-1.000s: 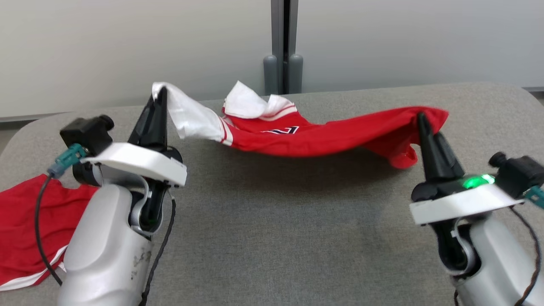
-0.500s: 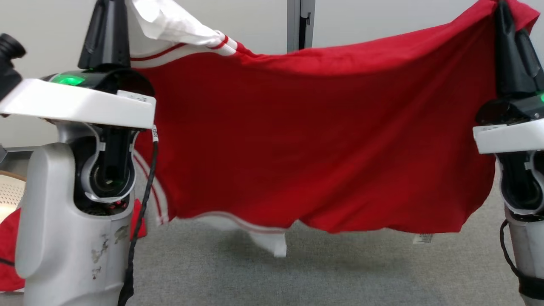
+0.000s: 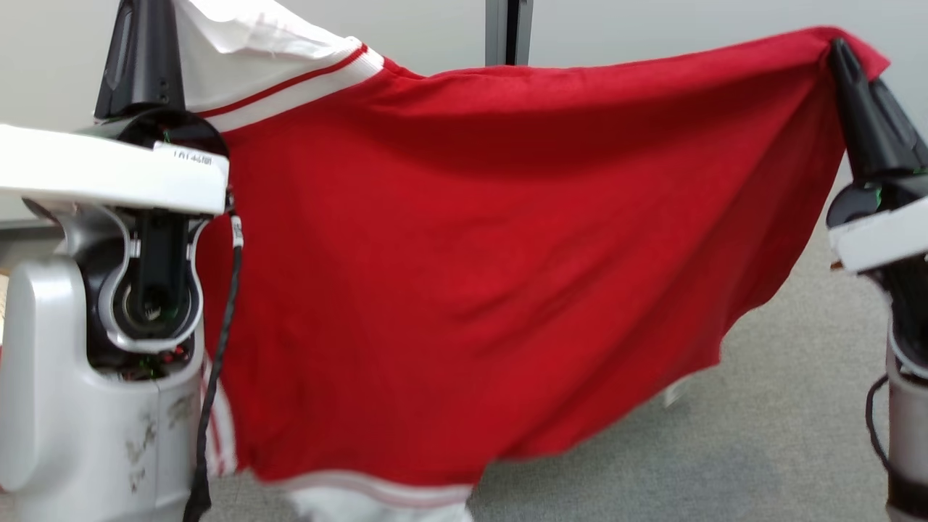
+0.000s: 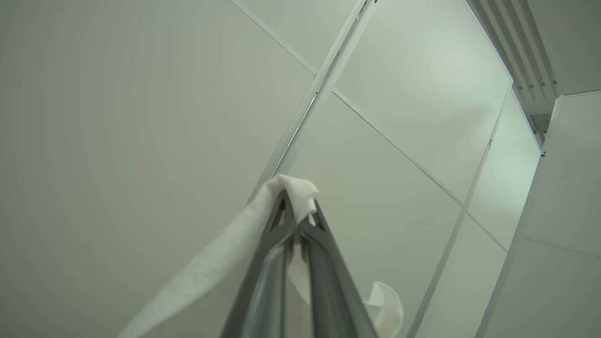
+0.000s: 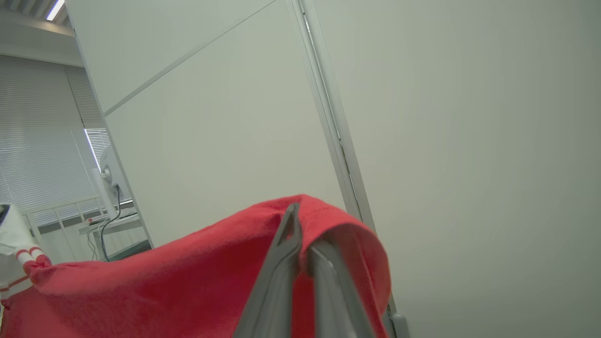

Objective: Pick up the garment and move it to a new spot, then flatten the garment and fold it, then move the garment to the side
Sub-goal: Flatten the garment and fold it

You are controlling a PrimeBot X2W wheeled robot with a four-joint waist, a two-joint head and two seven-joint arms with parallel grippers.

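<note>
The garment is a red shirt with white sleeves and red-and-white striped trim. It hangs spread out in the air between my two raised grippers, high above the grey table. My left gripper is shut on a white sleeve end at the upper left of the head view. My right gripper is shut on a red corner at the upper right. The lower hem with its white trim dangles near the table.
A grey padded table lies below the hanging cloth. A pale wall with a vertical grey post stands behind. In the right wrist view, window blinds and a desk sit off to the side.
Both arms have lifted the garment from the table into the air, and it now hangs spread and swinging. The head camera has tilted up. Over the last half second the lower hem swung left.
</note>
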